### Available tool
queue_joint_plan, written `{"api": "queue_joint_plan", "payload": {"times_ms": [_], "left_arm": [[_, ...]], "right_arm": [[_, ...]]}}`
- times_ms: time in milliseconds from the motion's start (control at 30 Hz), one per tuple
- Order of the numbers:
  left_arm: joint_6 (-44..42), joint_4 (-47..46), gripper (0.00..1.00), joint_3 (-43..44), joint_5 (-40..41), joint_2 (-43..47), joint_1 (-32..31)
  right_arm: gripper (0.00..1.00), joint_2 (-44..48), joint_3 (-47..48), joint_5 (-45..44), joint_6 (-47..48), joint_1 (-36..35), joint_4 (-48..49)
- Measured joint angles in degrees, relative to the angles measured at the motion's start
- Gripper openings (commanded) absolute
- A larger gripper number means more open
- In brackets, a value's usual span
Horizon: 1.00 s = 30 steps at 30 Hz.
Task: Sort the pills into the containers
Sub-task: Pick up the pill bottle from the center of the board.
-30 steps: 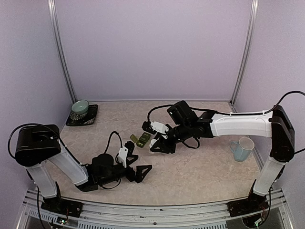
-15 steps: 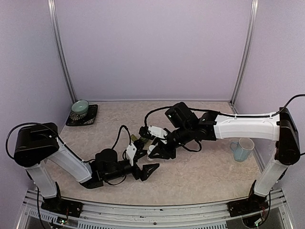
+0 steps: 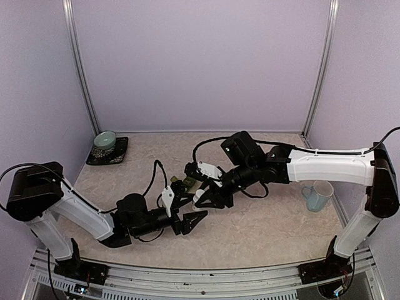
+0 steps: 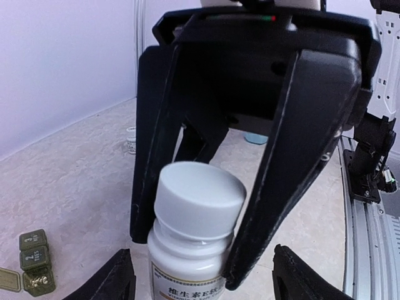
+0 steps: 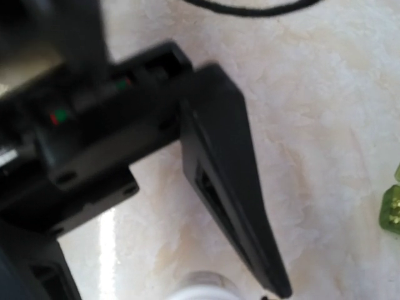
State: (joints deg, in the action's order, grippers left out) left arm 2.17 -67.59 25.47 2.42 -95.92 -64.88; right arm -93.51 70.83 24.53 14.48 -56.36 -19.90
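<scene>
my right claw (image 3: 202, 198) is pinched on a white-capped bottle (image 4: 195, 203), one black finger down each side, holding it upright. my left claw (image 3: 188, 210) faces it from the near side with fingers spread. one tip sits on either side of the bottle's lower body, with a gap showing on both sides, so it is not touching. the containers (image 4: 34, 262) lie flat on the table (image 3: 269, 231). in the top view they are just beyond the bottle and a little to its left, apart from both claws. my right wrist view is blurred: i make out only my left claw's dark body, the cap, and a green corner at the edge.
</scene>
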Motion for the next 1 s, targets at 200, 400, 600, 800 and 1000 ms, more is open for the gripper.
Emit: {"api": "queue_joint_plan", "payload": {"times_ms": [200, 400, 600, 800, 1000], "left_arm": [[-0.94, -1.27, 0.67, -0.31, 0.20, 1.16, -0.39], [-1.20, -1.44, 0.67, -0.33, 0.22, 1.16, -0.81], [-1.36, -1.92, 0.57, -0.74, 0.96, 1.16, -0.83], [-1.70, -2.34, 0.56, -1.29, 1.36, 1.88, -0.85], [-2.34, -2.54, 0.52, -1.33, 1.33, 2.49, -1.07]], "right_arm": [[0.38, 0.63, -0.70, 1.42, -0.85, 0.00, 0.07], [0.38, 2.40, -0.79, 3.21, -1.75, 0.00, 0.59], [0.38, 3.06, -0.81, 4.22, -2.25, 0.00, 1.03], [0.38, 3.06, -0.83, 4.74, -2.49, 0.00, 1.05], [0.38, 3.06, -1.01, 4.85, -2.62, 0.00, 1.07]]}}
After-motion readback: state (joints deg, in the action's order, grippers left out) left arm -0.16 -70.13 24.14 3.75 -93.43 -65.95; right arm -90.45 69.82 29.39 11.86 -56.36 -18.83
